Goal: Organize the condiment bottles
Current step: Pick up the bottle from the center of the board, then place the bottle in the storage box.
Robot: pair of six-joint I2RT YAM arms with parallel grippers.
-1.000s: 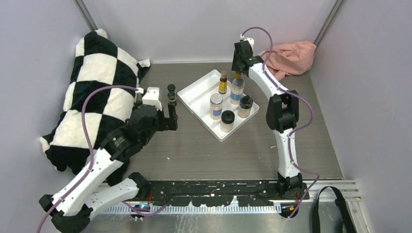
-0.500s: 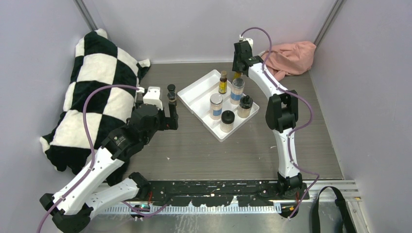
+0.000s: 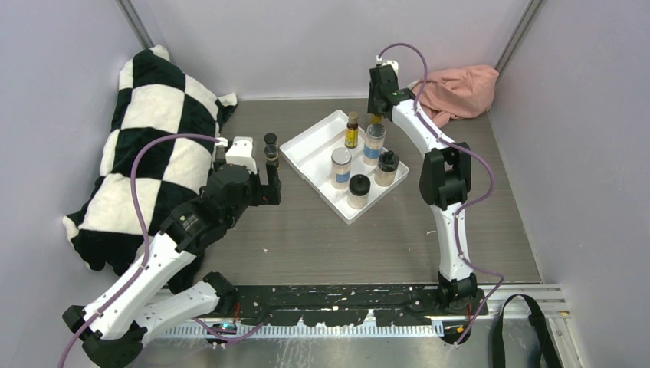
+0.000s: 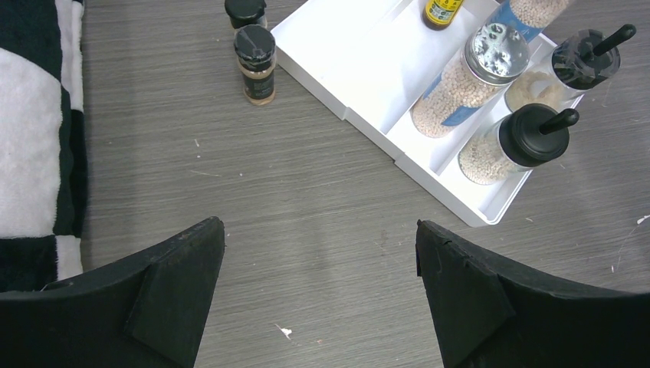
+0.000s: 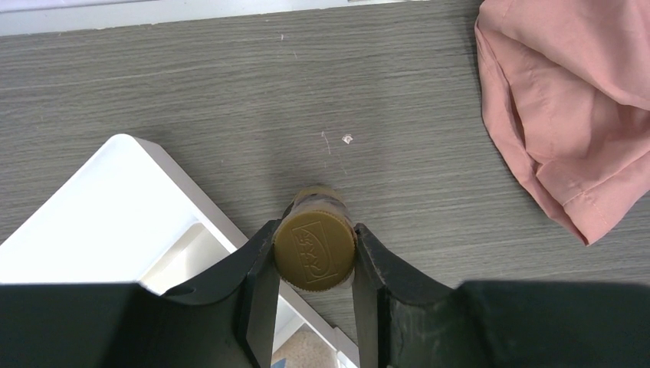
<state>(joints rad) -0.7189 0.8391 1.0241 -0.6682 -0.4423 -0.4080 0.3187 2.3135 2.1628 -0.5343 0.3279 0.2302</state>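
While the right claw (image 5: 313,244) grasps the gold cap of a slim amber bottle (image 5: 315,262) just outside the tray (image 3: 306,153), at its 1 o'clock, the left claw (image 4: 318,228) hangs released, with two small dark bottles (image 4: 256,65) at its 11 o'clock.

Five condiment bottles stand upright in a white tray (image 3: 306,156): two silver-lidded, blue-labelled jars (image 3: 341,167), two tan black-capped jars (image 3: 358,191) and one slim amber bottle (image 3: 352,130). Two tiny dark bottles (image 4: 255,65) stand close together on the tabletop (image 4: 306,215) just beside the tray. A second amber bottle (image 5: 314,257) is clamped upright in the jaws of the right gripper (image 5: 314,228), just outside the tray's far rim.
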